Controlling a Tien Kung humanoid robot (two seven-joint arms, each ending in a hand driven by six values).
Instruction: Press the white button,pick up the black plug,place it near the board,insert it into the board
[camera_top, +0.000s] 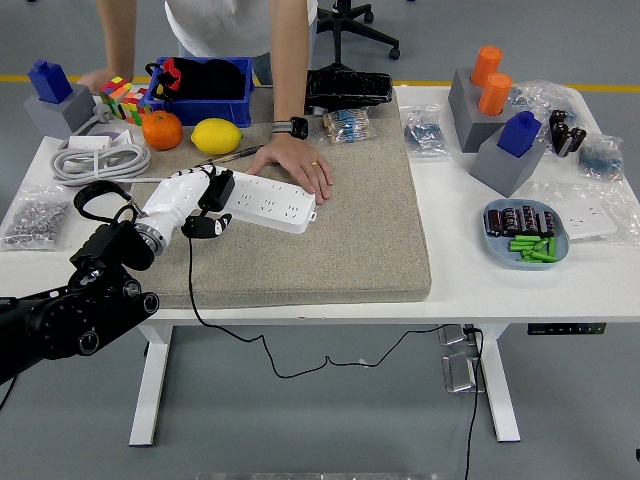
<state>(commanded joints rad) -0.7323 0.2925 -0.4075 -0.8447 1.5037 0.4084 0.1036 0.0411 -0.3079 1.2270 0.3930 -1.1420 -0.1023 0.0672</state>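
A white power strip (268, 203) lies on the grey mat (320, 240), angled down to the right. My left hand (205, 205) is at the strip's left end, its white fingers curled round the black plug (217, 190), which sits over the strip's left sockets. The plug's black cable (195, 290) drops over the table's front edge. A person's hand (297, 163) lies flat on the strip's far right part, holding it down. My right arm is out of sight.
Behind the strip lie an orange (162, 130), a lemon (217, 136), a blue bin (200, 90), a coiled white cable (100, 160) and a colour cube (122, 97). At the right stand grey blocks (510, 155) and a tray of small parts (526, 235).
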